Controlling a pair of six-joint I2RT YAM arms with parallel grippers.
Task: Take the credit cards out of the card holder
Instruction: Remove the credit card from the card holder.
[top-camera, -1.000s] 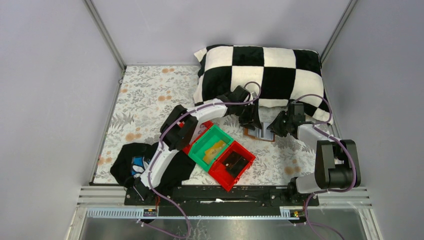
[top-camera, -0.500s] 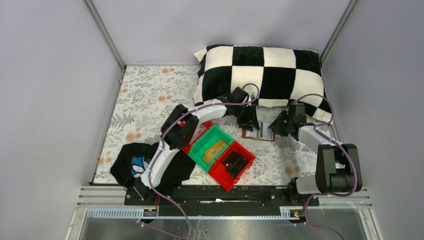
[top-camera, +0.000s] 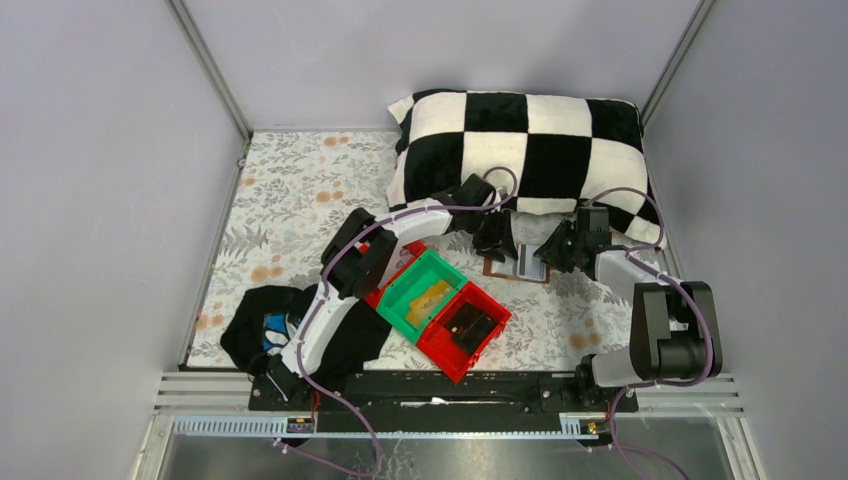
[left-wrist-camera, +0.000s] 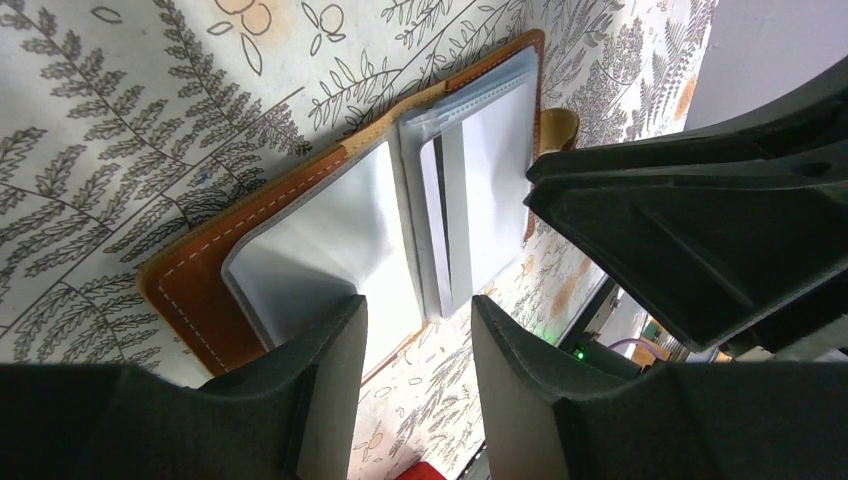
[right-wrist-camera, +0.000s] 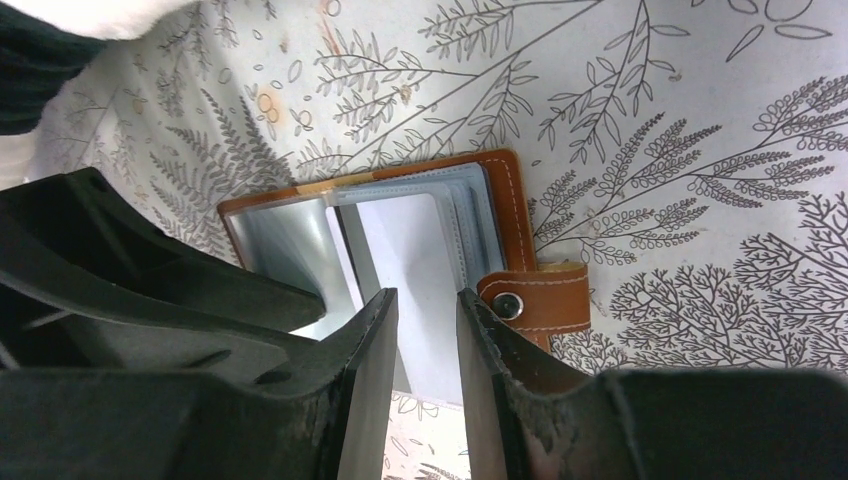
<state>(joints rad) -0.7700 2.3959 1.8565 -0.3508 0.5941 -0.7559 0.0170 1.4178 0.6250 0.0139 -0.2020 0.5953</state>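
At the surface's 3 o'clock, spread left gripper brackets card holder; right gripper straddles credit card (grip unclear), awaiting pull.

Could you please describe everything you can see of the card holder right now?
The card holder lies open and flat on the floral tablecloth: reddish-brown leather-like cover, pale stitching, a snap tab, grey-blue sleeves fanned inside. The left gripper and right gripper hang over it, jaws slightly apart; contact unclear.

The left arm stretched far and rightward; the right arm bent leftward toward it, wrists tilted down. The left gripper held its fingers apart; the right gripper showed a narrower gap.
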